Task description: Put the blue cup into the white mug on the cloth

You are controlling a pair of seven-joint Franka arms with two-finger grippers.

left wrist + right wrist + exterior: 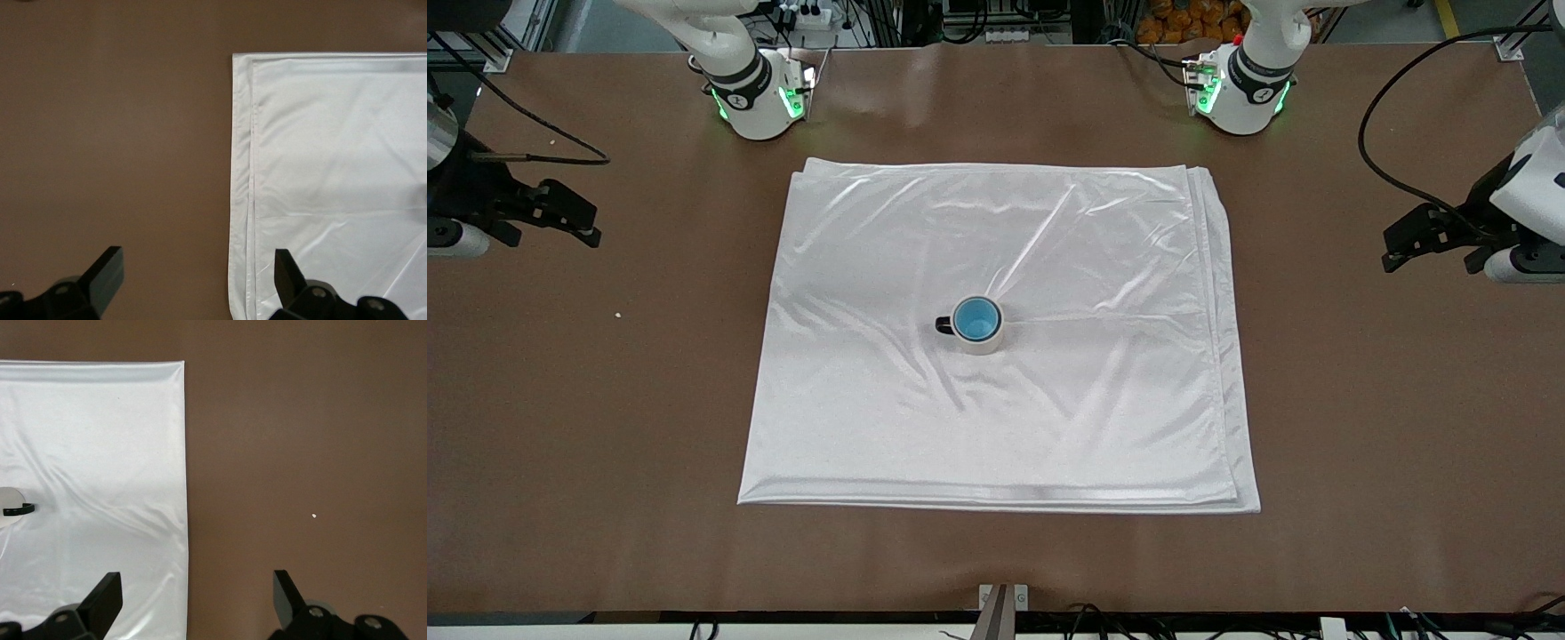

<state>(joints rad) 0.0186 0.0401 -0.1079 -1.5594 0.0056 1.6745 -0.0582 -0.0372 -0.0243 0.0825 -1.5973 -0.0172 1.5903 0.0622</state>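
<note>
The jaws of the left gripper [197,277] were seen spread wide apart with nothing between them, hung over the bare brown worktop [113,147] right at the layered edge of the cloth [333,173]; in the left wrist view one dark fingertip [107,270] was shown over the worktop and the other over the fabric's border. In the front view the left gripper [1400,253] was found at the right edge of the frame, at mid-upper height, held clear of the cloth [996,338], and that arm was waiting.

The jaws of the right gripper [197,597] were likewise seen wide apart and empty, straddling the cloth's edge [93,467], with one fingertip [107,597] over the fabric and the other over the worktop [307,453]. A small pale speck [313,516] was noted on the worktop there. In the front view the right gripper [583,227] was placed at the left edge of the frame, at mid-upper height, also waiting.

Near the centre of the front view, the white mug [980,342] was seen standing upright on the cloth, its black handle [943,325] turned toward the left of the frame. The blue cup [975,318] was seated inside the mug, its rim showing within the mug's rim. The cloth was spread flat and lightly wrinkled on the worktop [1360,427], its folded layers visible along the right border. The mug's handle [18,510] was caught at the left edge of the right wrist view.
</note>
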